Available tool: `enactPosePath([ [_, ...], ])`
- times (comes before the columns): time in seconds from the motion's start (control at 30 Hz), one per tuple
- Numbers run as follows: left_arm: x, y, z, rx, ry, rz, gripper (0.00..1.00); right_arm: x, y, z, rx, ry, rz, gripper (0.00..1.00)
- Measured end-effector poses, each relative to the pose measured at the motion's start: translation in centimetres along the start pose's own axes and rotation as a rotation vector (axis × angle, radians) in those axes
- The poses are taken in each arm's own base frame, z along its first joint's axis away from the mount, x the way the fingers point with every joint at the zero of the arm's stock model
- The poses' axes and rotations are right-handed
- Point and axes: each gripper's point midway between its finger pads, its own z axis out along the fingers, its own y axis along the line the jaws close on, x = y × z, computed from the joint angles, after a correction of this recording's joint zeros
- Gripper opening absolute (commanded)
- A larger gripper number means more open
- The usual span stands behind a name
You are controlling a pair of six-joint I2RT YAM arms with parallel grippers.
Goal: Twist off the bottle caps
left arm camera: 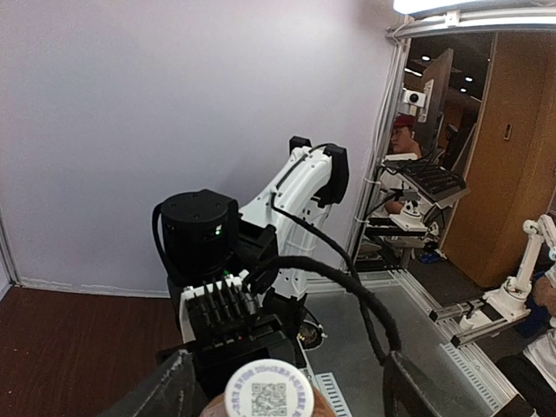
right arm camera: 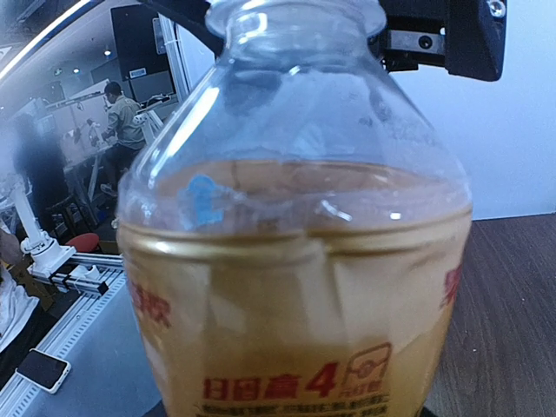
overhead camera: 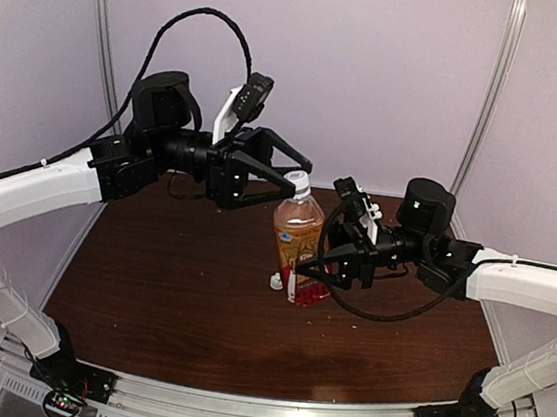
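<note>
Bottle, amber liquid to shoulder; right fingers clamp body, left fingers wide around cap.

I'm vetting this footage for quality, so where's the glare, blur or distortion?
Top external: evenly lit, faint sheen on the table. Left wrist: fisheye bending, blown-out light top right, cap sharp. Right wrist: bottle fills the frame, glints on it, background soft.

On my screen the left arm and right arm have white shells on the long links and round black joints. A braided black cable loops above the left. My left gripper and right gripper are plain black.
</note>
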Motion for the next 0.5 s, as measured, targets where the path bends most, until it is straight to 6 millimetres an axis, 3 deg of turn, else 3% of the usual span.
enactPosePath([
  [0.5,0.28,-0.37,0.51,0.073,-0.005,0.009,0.43,-0.06,0.31,0.03,-0.018,-0.001,-0.003,0.31],
])
